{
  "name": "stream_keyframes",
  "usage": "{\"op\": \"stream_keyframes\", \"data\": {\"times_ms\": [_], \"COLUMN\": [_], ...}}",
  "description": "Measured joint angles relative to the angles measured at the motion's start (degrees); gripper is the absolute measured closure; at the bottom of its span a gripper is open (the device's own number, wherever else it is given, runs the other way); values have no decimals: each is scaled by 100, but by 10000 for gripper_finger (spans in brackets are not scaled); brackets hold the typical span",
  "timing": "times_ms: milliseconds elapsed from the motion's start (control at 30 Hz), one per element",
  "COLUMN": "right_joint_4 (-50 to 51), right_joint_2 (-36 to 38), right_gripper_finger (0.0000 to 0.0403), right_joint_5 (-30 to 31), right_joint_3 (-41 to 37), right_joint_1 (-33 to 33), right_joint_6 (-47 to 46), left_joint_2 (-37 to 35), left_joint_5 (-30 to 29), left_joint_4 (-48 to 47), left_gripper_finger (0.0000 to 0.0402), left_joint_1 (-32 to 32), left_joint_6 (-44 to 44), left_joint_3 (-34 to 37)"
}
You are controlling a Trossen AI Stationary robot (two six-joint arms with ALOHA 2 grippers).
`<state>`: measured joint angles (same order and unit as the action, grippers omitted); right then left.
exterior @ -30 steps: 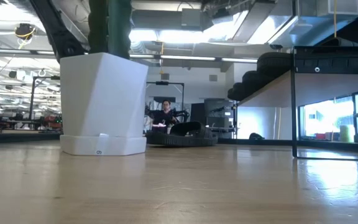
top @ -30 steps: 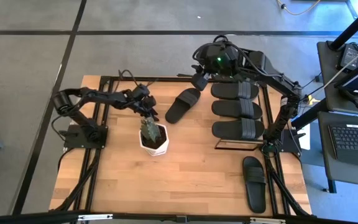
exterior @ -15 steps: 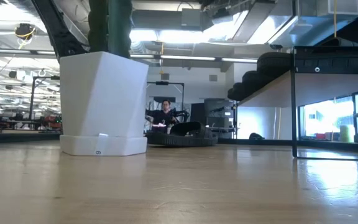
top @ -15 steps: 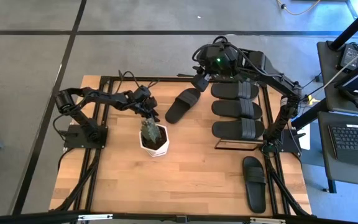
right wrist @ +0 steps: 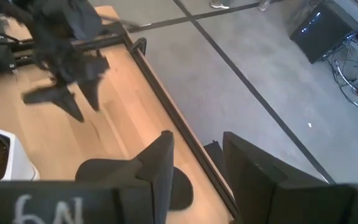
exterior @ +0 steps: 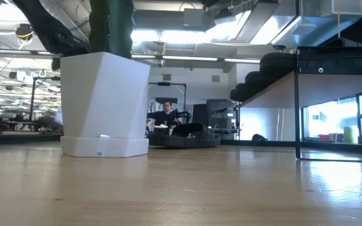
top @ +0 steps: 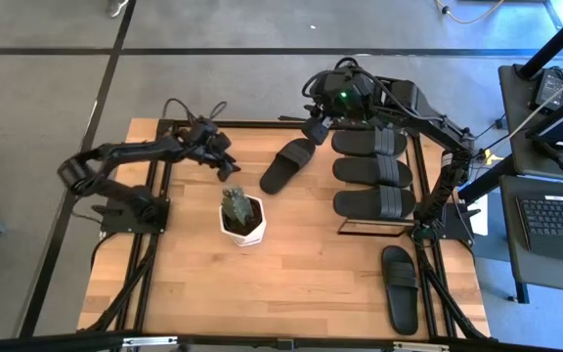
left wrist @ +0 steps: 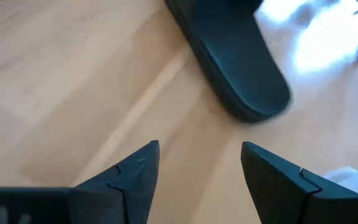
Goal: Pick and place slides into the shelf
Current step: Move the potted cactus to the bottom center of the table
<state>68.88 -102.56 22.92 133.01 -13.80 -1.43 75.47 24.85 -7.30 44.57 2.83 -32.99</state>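
Note:
One black slide (top: 288, 164) lies sole-down and slantwise on the table's far middle; it also shows as slide (left wrist: 229, 62) and slide (right wrist: 120, 171). Three slides (top: 372, 172) rest side by side on the shelf (top: 360, 230) at the right. Another slide (top: 400, 286) lies on the table near the right front corner. My left gripper (top: 227, 168) is open and hangs left of the loose slide; in its wrist view the left gripper (left wrist: 199, 155) points at that slide's end. My right gripper (top: 313, 127) is open above the slide's far end, and touches nothing.
A white pot with a cactus (top: 240, 215) stands just near of my left gripper; in the low view the pot (exterior: 102, 103) fills the left side. A black frame rail (right wrist: 166, 106) runs along the far table edge. A person sits in the room beyond.
My left arm has swung its elbow toward the table's left, and its gripper has drawn back a little toward the far left, away from the cactus. The slides have stayed in place.

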Motion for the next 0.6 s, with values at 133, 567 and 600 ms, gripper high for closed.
{"op": "stream_keyframes", "data": {"times_ms": [133,567,600], "right_joint_4": [30,28,30], "right_joint_2": [0,0,0], "right_gripper_finger": [263,263,263], "right_joint_5": [0,-7,-7], "right_joint_3": [0,0,0], "right_joint_1": [-6,-265,-282], "right_joint_6": [24,192,194], "left_joint_2": [-925,-2278,-2264], "left_joint_5": [-124,-1153,-1333], "left_joint_4": [-1084,-4604,-4663], "left_gripper_finger": [184,184,184], "left_joint_1": [-4,-604,-772], "left_joint_6": [310,1376,1462], "left_joint_3": [0,-1442,-1527]}}
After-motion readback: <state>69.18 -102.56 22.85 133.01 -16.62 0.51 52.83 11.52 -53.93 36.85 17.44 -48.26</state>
